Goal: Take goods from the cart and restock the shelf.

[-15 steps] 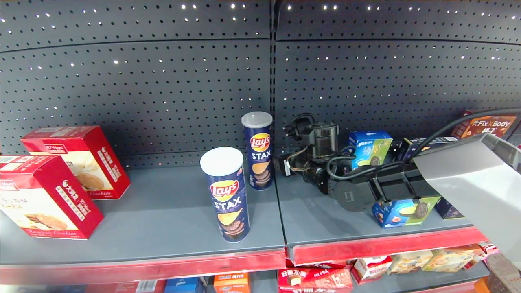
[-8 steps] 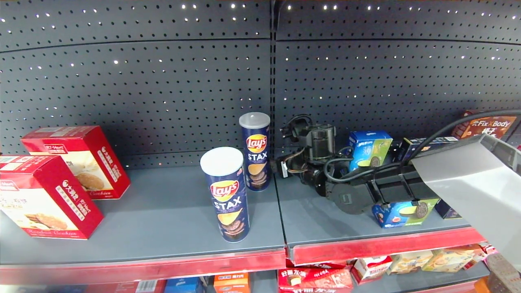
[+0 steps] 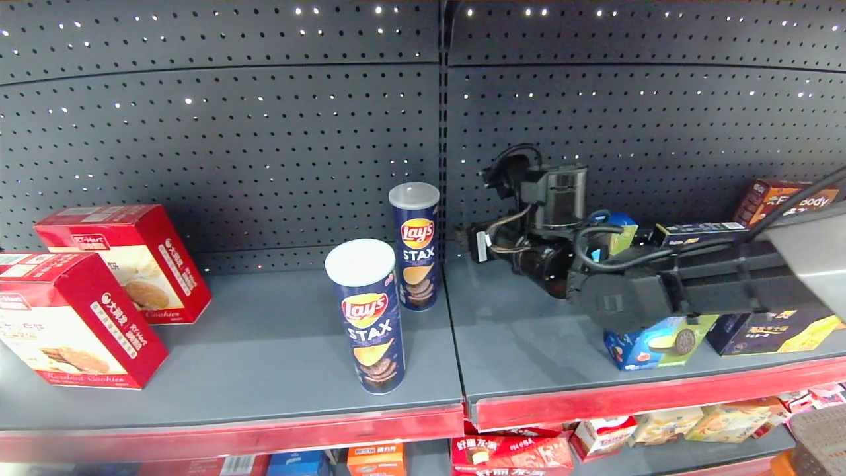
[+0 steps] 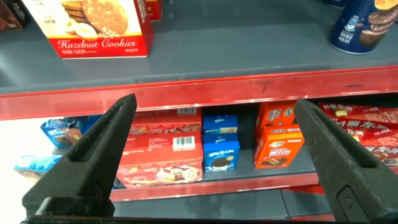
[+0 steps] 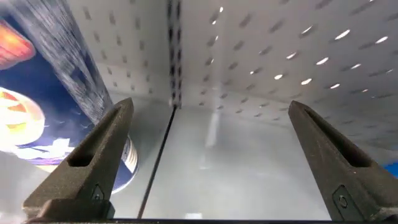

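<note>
Progress looks partial: rear can [image 3: 415,244] stands shelved, front can [image 3: 365,317] near it; right gripper [image 5: 210,106], just beside rear can, gapes empty, left gripper [image 4: 214,102] likewise; more stock likely remains.

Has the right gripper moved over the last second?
Yes. Against the back panel seam, the right gripper has risen and drawn rightward, away from the rear chip can.

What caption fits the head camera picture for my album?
Above a grey shelf, the right hand hangs beside the back chip can; the front chip can stands nearer.
</note>
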Motion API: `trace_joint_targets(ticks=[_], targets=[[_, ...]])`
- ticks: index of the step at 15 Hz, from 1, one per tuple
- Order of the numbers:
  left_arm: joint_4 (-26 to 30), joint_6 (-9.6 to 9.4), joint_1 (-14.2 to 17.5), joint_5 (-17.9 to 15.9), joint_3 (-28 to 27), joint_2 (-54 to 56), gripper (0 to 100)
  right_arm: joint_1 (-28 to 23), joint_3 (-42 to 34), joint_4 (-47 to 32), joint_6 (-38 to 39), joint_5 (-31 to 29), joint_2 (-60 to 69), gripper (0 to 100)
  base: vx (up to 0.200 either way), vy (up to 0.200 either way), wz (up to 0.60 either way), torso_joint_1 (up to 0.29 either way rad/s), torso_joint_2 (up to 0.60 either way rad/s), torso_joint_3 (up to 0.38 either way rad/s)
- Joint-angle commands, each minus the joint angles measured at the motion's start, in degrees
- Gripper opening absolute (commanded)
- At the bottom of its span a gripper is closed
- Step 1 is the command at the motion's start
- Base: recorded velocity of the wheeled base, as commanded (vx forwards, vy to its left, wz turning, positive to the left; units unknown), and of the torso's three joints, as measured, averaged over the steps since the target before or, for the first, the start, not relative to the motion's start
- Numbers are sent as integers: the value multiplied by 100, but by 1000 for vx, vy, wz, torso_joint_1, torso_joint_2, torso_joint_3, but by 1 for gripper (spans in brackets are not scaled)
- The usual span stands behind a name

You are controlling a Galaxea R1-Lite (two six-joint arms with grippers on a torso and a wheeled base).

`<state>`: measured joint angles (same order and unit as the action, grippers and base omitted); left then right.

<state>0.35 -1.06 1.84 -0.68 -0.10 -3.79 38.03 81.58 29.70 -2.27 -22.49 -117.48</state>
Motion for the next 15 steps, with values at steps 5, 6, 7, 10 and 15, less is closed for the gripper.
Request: trace_joint_targets(ticks=[5,6,7,10,15], targets=[[0,1,0,-2,1,-8,100,-543,-1566,-614,-134,-432,2889,100,0,0,0,0,0,0],[0,1,0,-2,1,-8,100,-780,-1724,-684,-125,-704,3196,100,0,0,0,0,0,0],[0,1,0,-2,1,-8,100,-1061,-2041,-720,-134,-976,3618,100,0,0,0,0,0,0],[0,1,0,-2,1,-8,100,-2248,-3385,-1212,-441,-537,5200,100,0,0,0,0,0,0],[0,1,0,-2,1,-8,100,-3689,-5820,-1414,-749,351,7538,100,0,0,0,0,0,0]])
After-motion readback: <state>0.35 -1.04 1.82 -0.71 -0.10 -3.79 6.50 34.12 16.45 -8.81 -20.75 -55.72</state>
